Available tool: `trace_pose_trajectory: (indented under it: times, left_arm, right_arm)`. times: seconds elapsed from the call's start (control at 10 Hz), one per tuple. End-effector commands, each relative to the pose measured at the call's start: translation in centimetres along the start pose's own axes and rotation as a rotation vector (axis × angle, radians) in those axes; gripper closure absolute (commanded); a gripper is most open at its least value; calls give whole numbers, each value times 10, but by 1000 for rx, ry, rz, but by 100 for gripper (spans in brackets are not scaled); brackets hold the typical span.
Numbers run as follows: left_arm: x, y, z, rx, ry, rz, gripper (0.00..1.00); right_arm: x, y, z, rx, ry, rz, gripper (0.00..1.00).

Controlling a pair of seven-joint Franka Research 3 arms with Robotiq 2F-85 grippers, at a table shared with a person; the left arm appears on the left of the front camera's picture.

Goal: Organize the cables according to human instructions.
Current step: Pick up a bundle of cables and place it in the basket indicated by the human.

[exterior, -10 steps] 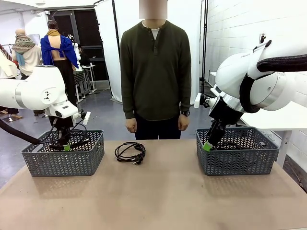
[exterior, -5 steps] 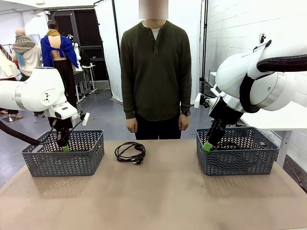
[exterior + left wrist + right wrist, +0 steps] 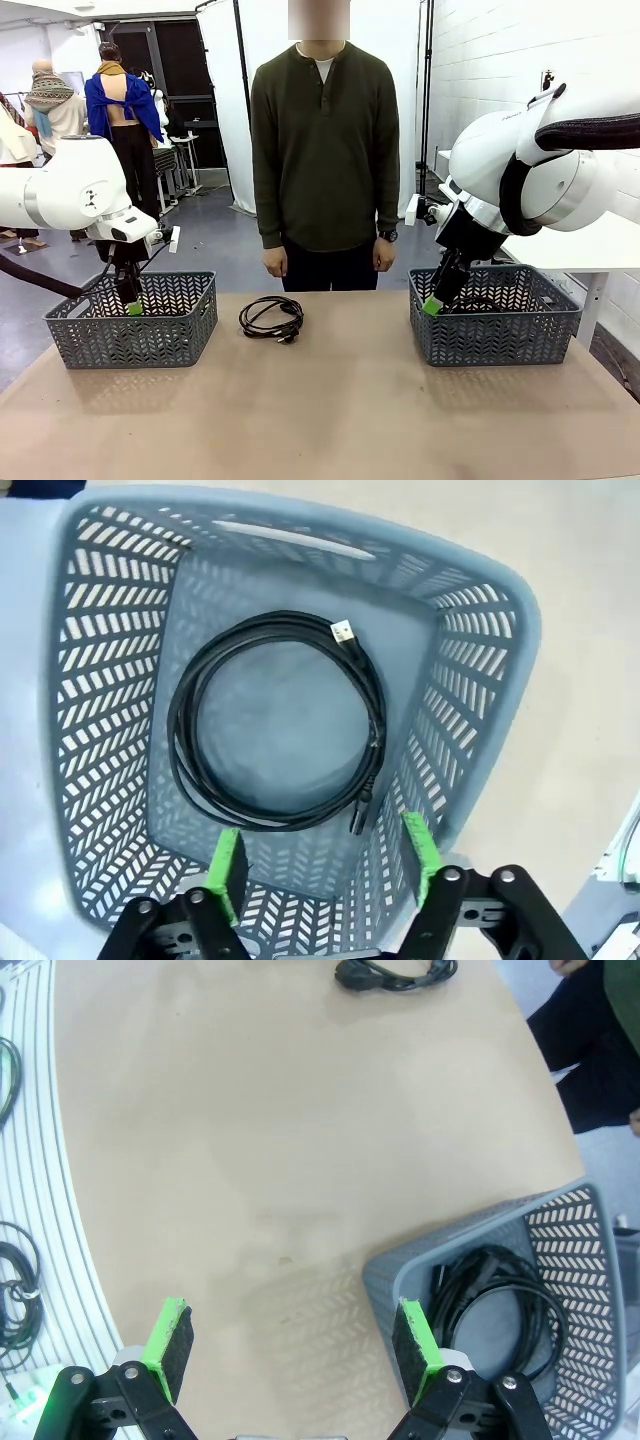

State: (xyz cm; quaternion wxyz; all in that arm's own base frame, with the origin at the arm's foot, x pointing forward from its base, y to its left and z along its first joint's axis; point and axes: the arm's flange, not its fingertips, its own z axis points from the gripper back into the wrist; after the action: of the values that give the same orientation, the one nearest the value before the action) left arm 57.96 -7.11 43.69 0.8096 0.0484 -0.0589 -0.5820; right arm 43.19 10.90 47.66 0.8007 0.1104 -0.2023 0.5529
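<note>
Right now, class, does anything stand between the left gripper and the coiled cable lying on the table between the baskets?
Only the left basket's side wall: the open left gripper hangs low over that basket, and the cable lies beyond it. Above the rim, nothing visible.

Right gripper: we see its two green pads (image 3: 168,1345) spread wide with nothing between them, one over bare desk, the other over the basket's corner.
Desk (image 3: 260,1140): tan and mostly bare.
Basket (image 3: 470,1225): grey lattice, at the lower right.
Cable (image 3: 505,1305): black, coiled inside the basket.
Second cable (image 3: 395,972): black, on the desk at the top edge, well apart from the basket.
Person (image 3: 590,1070): we make out dark trousers beyond the desk's edge.
Strip (image 3: 45,1210): white, ribbed, along the left edge, with dark cords (image 3: 15,1300) on it.
</note>
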Motion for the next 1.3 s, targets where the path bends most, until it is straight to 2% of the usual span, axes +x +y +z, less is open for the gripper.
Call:
trace_pose_trajectory:
  times: [0.0,1.2]
  left_arm:
    - [0,-2,-2,-4,5,-38,0]
    - [0,-2,-2,-4,5,-38,0]
  right_arm:
    - [2,-4,0,-2,13,-1,0]
    - [2,-4,0,-2,13,-1,0]
